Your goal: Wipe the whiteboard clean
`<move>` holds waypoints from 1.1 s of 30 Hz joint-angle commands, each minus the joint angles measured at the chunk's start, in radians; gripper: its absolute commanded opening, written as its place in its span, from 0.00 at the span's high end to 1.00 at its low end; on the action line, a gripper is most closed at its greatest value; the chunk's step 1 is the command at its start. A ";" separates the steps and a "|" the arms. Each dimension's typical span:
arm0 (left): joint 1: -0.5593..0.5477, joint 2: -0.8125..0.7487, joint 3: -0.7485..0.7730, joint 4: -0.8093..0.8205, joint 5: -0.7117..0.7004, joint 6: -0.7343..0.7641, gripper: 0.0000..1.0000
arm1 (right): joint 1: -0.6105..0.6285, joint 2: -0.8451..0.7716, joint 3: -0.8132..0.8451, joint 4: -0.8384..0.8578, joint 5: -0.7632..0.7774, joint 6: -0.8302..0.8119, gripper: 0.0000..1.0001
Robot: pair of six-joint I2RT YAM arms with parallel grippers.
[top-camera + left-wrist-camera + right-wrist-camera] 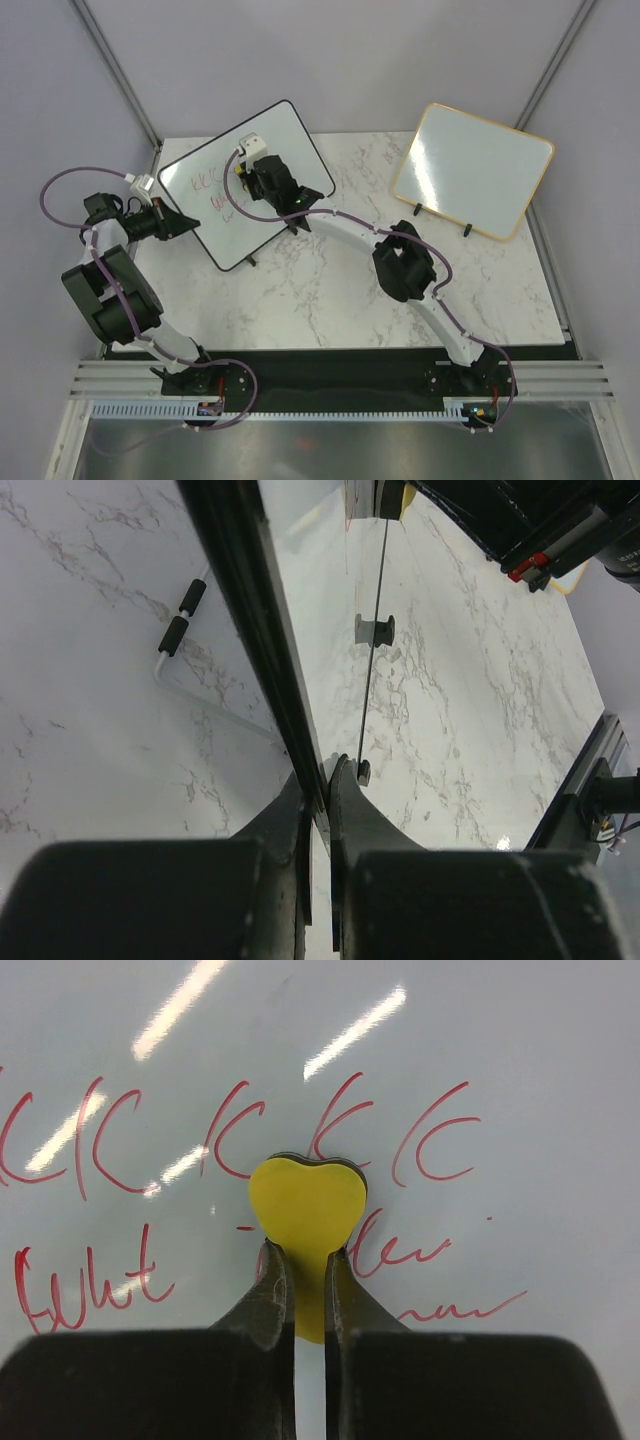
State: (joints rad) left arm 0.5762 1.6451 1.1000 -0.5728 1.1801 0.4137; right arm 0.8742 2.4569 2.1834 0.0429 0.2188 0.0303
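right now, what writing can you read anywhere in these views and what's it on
"K K K K K" (roughly): red marker row on the whiteboard.
Red scrawl below: handwriting, not legible; the middle is hidden behind the yellow heart eraser.
Gold-framed board: no writing visible.
Nothing else readable.

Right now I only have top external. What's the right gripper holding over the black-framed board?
Observer: The right wrist view shows the right gripper shut on a yellow heart-shaped eraser, pointed at the whiteboard.
Operator: Any patch wiped clean around it?
Observer: None that shows. Red marker strokes sit on both sides of the eraser and below it.
Operator: Is the left arm doing anything?
Observer: The left wrist view shows the left gripper clamped on the edge of the board's black frame.
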 commanded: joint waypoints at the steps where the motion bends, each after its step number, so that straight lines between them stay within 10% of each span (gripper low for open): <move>1: -0.010 -0.018 0.032 0.080 -0.160 0.186 0.98 | 0.003 0.082 0.078 -0.040 0.021 0.005 1.00; 20: -0.016 -0.024 0.038 0.082 -0.178 0.194 0.98 | 0.210 0.021 -0.076 0.084 -0.072 -0.087 1.00; 33: -0.016 -0.034 0.032 0.080 -0.198 0.212 0.98 | -0.007 -0.099 -0.264 0.092 0.192 -0.018 1.00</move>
State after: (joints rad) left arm 0.5659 1.6447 1.1007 -0.5789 1.1534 0.4431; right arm 0.9627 2.3753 1.9556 0.1783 0.2932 0.0090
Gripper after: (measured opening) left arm 0.064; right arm 0.078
